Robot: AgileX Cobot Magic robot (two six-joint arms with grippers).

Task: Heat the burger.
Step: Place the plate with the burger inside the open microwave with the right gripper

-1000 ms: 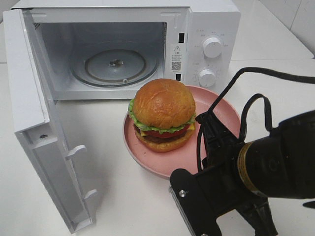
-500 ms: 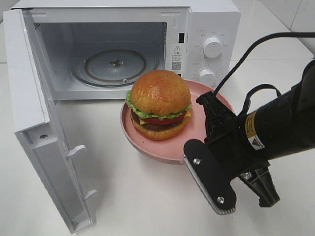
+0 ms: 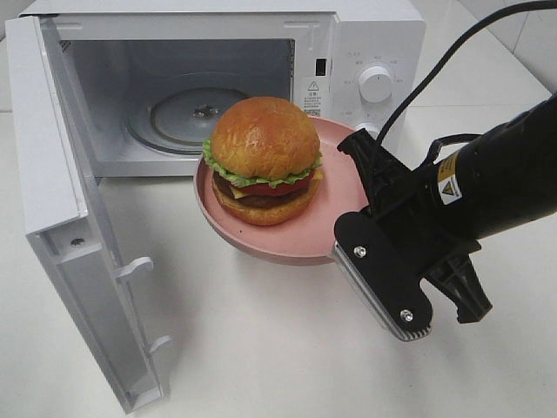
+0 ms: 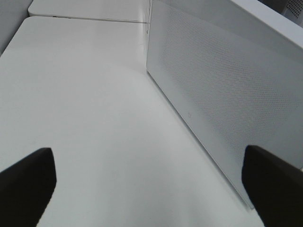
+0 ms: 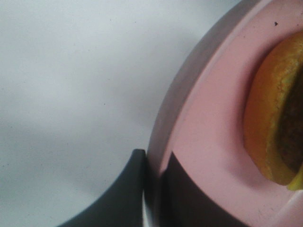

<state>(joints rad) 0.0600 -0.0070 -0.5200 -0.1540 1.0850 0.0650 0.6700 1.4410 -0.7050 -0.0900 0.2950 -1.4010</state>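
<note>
My right hand (image 3: 348, 235) is shut tight on the rim of the plate (image 3: 287, 248), one finger over the rim and the other under it, and my wrist view shows that pinch at close range, the right hand (image 5: 152, 189) with the pink edge of the plate (image 5: 208, 142) wedged between its two dark fingers. The plate hangs from that grip, clear of the surface (image 3: 261, 348), with its shadow lying below. The burger (image 3: 264, 157) sits upright on the plate just past my fingertips, toward the plate's middle, apart from the fingers; in the wrist view I see the lower bun's edge and part of the dark patty of the burger (image 5: 274, 127). Beyond the plate from my right hand stands the microwave (image 3: 374, 52) with its cavity open, and the far rim of the plate is at the mouth of that cavity, the glass turntable (image 3: 187, 113) deeper in behind the burger. The door (image 3: 52, 174) is swung wide on the side of the plate opposite my right hand. A white knob (image 3: 376, 83) on the microwave's front lies just past the back of my upper finger. My left hand (image 4: 150, 187) is spread as wide as it goes and has hold of nothing; between its fingertips lies bare surface (image 4: 85, 104), and ahead of it, off to one side, stands a white dotted panel (image 4: 213, 85), though which part of the microwave it belongs to I cannot tell.
</note>
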